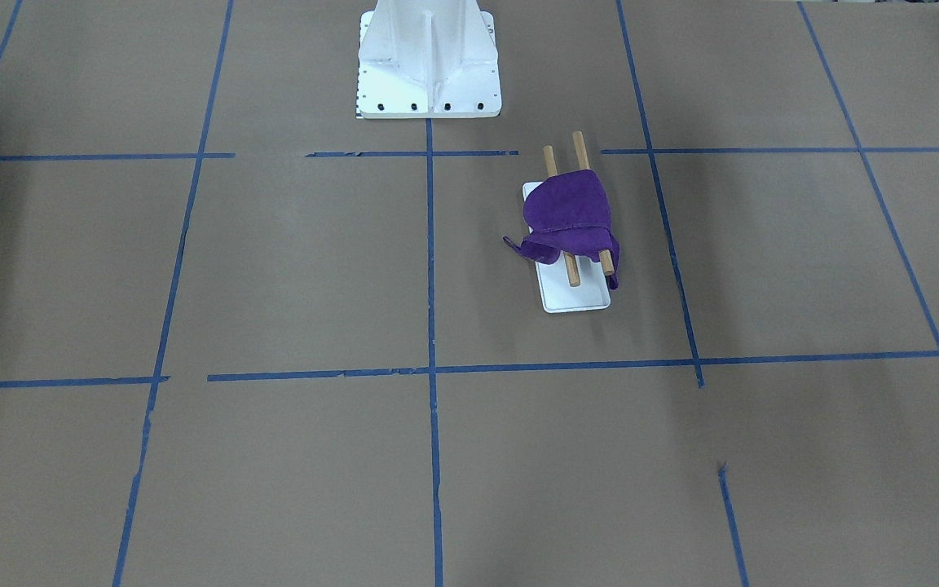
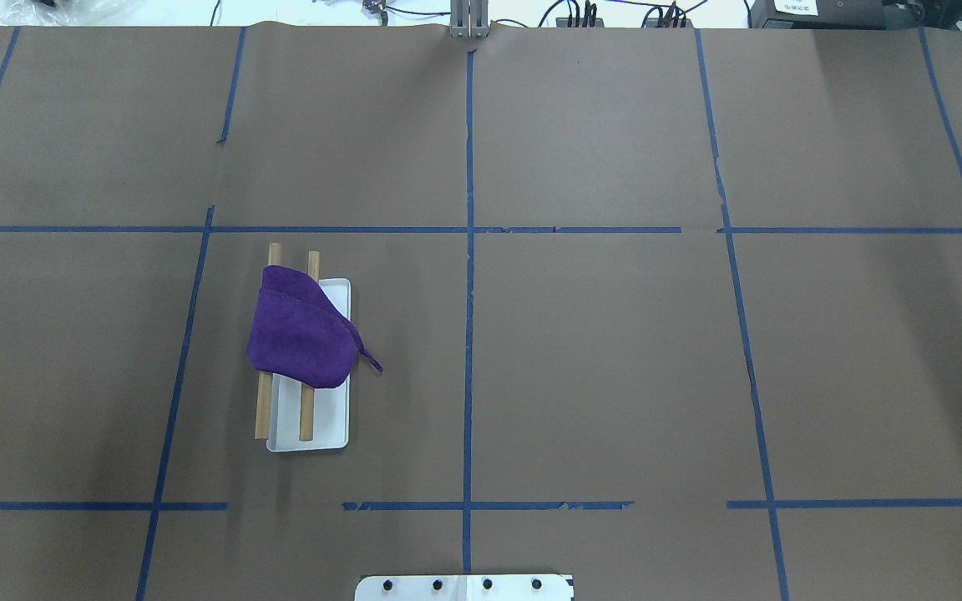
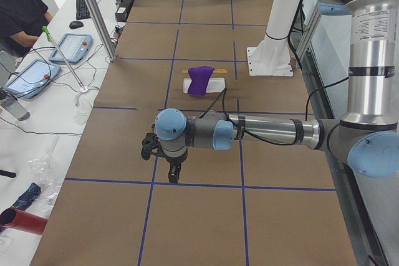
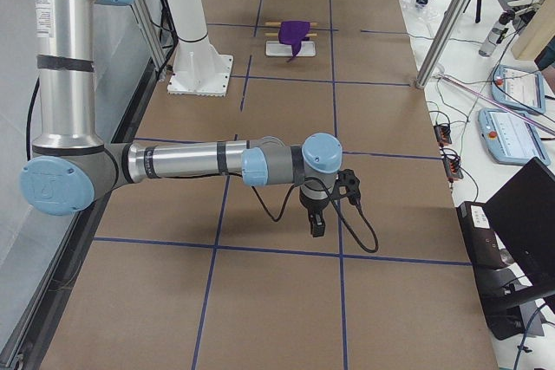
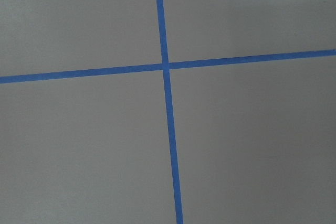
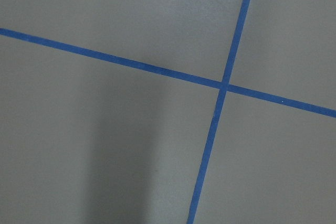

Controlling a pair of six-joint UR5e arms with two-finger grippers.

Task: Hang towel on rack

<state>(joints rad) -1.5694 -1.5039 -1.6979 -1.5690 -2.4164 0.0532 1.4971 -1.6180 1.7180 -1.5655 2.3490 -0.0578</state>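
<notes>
A purple towel (image 1: 567, 216) lies draped over both wooden dowels of the rack (image 1: 575, 297), and one corner hangs off the side. In the overhead view the towel (image 2: 297, 334) and the rack (image 2: 326, 421) sit in the left half of the table. My left gripper (image 3: 173, 175) hangs over the table's left end, far from the rack; I cannot tell if it is open or shut. My right gripper (image 4: 316, 230) hangs over the right end; I cannot tell its state either. Both wrist views show only brown paper and blue tape.
The large white bolted pedestal (image 1: 429, 65) stands at the robot's edge of the table, behind the rack. Blue tape lines (image 2: 468, 250) grid the brown paper. An operator (image 3: 22, 14) sits at a side desk with tablets.
</notes>
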